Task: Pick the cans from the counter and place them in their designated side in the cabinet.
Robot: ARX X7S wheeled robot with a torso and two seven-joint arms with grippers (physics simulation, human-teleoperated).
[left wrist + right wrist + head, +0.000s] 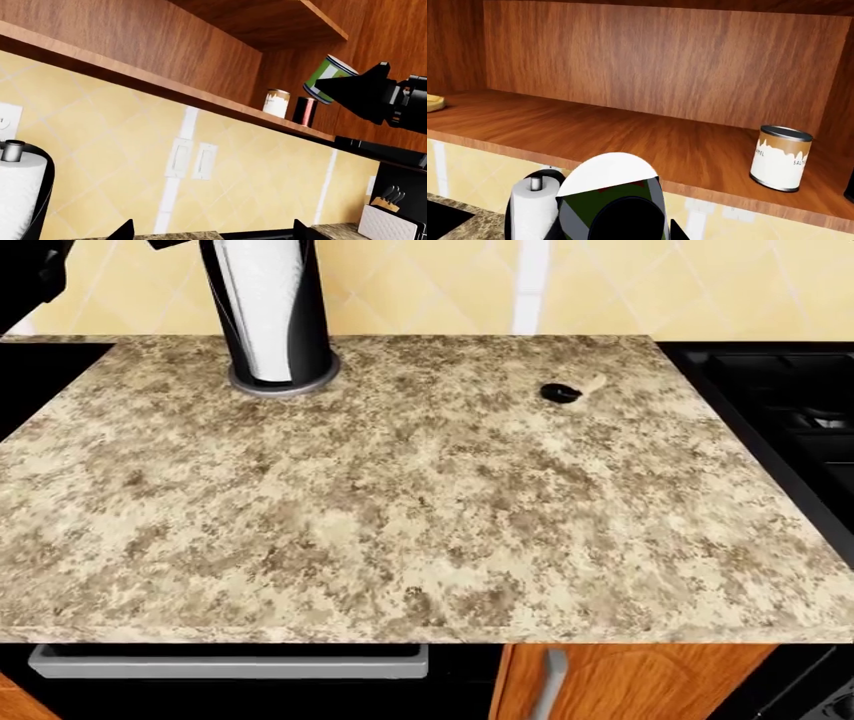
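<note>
Green can point(328, 77) riding tilted in the right tool point(363, 90), pinched between its black fingers, in front of the open cabinet point(220, 55) above the backsplash. From the right wrist view, same green can point(610, 200) filling the lower foreground, pale lid toward the camera, just short of the shelf point(594, 135) edge. White can point(780, 157) standing upright on the shelf near one side wall, brown band at top, well apart from a small tan item point(434, 102) lying at the opposite end. In the left wrist view, white can point(276, 103) sitting beside a dark red cylinder point(305, 111) at the shelf's far end, the green one hanging just beside and above them, not touching the shelf.

Down below, speckled table point(400, 500) carrying only the towel holder point(274, 315) at the back and a small dark object point(561, 392) near the stove point(787, 410). No can remaining on the table. Towel roll point(20, 195) and knife block point(390, 222) also showing in the left wrist view.

Left tool: only two dark fingertips point(122, 231) peeking in at the frame edge, spread wide apart, gripping nothing.
</note>
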